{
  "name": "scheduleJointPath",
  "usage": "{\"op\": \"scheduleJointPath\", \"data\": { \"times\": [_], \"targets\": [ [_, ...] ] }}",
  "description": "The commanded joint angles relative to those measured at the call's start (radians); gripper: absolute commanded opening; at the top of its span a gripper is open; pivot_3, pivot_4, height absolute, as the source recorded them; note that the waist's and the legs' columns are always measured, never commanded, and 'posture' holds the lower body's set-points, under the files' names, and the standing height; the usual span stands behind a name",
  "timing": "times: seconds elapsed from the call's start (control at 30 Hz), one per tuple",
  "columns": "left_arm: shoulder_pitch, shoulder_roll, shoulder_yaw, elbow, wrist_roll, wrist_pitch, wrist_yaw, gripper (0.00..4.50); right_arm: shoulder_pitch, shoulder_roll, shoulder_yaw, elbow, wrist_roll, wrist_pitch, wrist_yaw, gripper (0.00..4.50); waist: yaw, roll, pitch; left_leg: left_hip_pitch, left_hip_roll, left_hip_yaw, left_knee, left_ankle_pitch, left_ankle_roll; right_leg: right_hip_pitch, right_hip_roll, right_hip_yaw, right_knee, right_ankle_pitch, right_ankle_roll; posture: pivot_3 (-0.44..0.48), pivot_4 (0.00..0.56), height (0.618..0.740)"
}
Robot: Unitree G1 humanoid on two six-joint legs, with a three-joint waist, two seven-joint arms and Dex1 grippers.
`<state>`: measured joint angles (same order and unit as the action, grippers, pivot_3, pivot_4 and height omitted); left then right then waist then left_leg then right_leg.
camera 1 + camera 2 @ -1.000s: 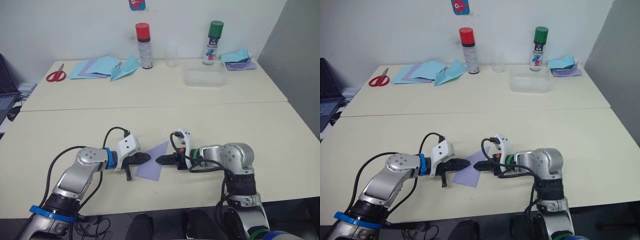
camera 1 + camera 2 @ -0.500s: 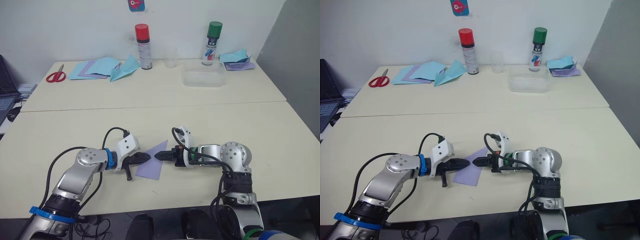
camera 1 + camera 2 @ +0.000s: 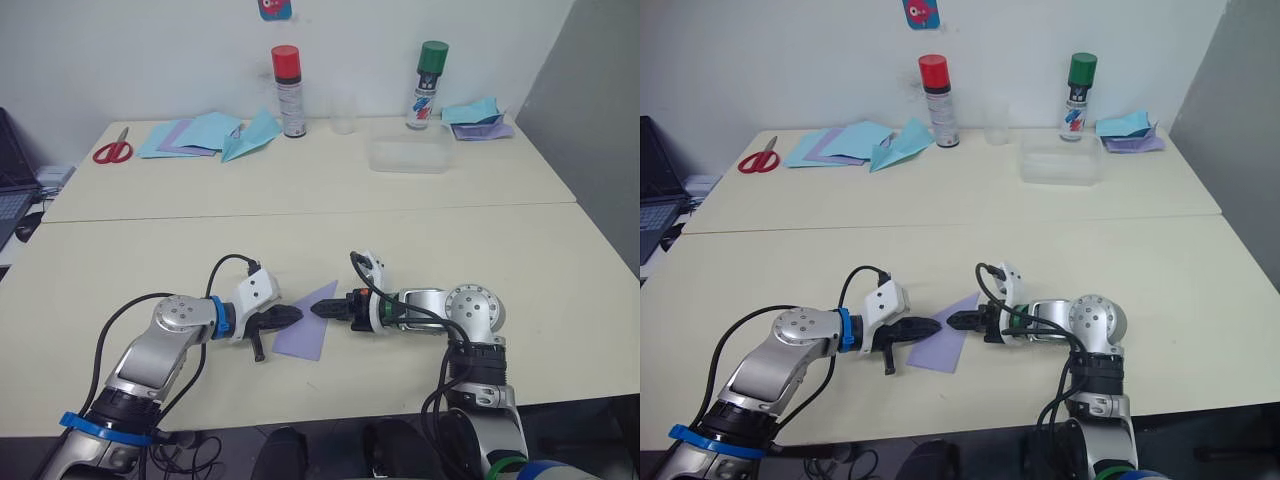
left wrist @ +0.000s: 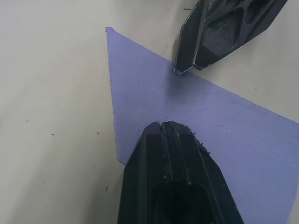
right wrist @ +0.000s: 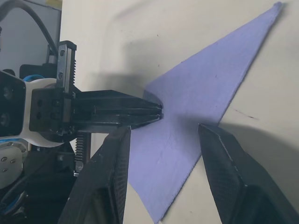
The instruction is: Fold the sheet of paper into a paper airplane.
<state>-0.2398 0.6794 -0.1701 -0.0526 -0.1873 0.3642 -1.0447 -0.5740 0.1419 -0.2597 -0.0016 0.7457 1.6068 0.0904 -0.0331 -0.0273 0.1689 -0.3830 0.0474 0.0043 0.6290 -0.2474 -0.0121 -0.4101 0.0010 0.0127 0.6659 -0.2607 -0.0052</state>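
From the head views, the sheet of paper (image 3: 306, 326), folded to a lavender triangle, is lying flat on the near table (image 3: 560, 300) between the two grippers. The left gripper (image 3: 292, 316) is pointing at its left edge with fingers closed together, and the right gripper (image 3: 320, 311) is reaching toward its upper right edge. In the left wrist view, the left gripper's fingers (image 4: 175, 154) are pressing together over the paper's edge, though whether paper is caught between them is unclear. In the right wrist view, the right gripper's fingers (image 5: 224, 163) are standing spread apart over the paper, holding nothing.
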Motion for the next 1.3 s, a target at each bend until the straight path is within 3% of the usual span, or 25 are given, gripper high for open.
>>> {"op": "scheduleJointPath", "data": {
  "times": [0.03,0.3,0.57,0.73,0.93,1.3],
  "targets": [
    [0.022,-0.004,-0.038,0.027,0.024,0.03,0.007,0.0,-0.072,0.107,-0.031,0.004,0.046,0.008,-0.017,2.36,0.001,0.0,0.0,-0.001,0.0,0.0,0.0,0.0,0.0,0.0,0.0,0.0,-0.001,0.0,0.0,0.0,0.15,0.74],
    [0.023,-0.003,-0.038,0.027,0.025,0.029,0.007,0.0,-0.085,0.117,-0.049,0.022,0.058,0.008,-0.042,2.36,0.001,0.0,0.0,-0.003,-0.001,0.002,0.0,0.0,0.0,0.0,-0.002,0.001,-0.005,0.001,0.001,0.0,0.15,0.74],
    [0.021,-0.004,-0.038,0.033,0.027,0.024,0.006,0.0,-0.077,0.039,0.003,0.004,0.016,0.008,-0.042,2.36,0.001,0.001,0.0,-0.003,-0.001,0.001,0.0,0.0,0.0,0.0,-0.002,0.001,-0.005,0.001,0.001,0.0,0.15,0.74],
    [0.022,-0.005,-0.037,0.035,0.026,0.02,0.007,0.0,-0.074,-0.148,0.247,-0.083,-0.065,-0.176,0.092,2.36,0.001,0.002,0.001,-0.003,-0.001,0.001,0.0,0.0,0.0,0.0,-0.001,0.0,-0.005,0.001,0.002,0.0,0.15,0.74],
    [0.027,-0.007,-0.036,0.034,0.028,0.016,0.009,0.0,-0.072,-0.229,0.305,-0.089,-0.121,-0.287,0.141,2.36,0.002,0.002,0.001,-0.007,-0.001,0.002,0.0,0.0,0.0,-0.001,-0.001,0.001,-0.008,0.001,0.003,0.0,0.15,0.74],
    [0.034,-0.009,-0.034,0.028,0.028,0.015,0.014,0.0,-0.032,-0.146,0.28,-0.08,-0.147,-0.231,0.087,2.36,0.002,0.002,0.001,-0.007,-0.001,0.002,0.0,0.0,0.0,-0.002,-0.002,0.0,-0.007,0.002,0.003,0.0,0.15,0.74]
  ]
}}
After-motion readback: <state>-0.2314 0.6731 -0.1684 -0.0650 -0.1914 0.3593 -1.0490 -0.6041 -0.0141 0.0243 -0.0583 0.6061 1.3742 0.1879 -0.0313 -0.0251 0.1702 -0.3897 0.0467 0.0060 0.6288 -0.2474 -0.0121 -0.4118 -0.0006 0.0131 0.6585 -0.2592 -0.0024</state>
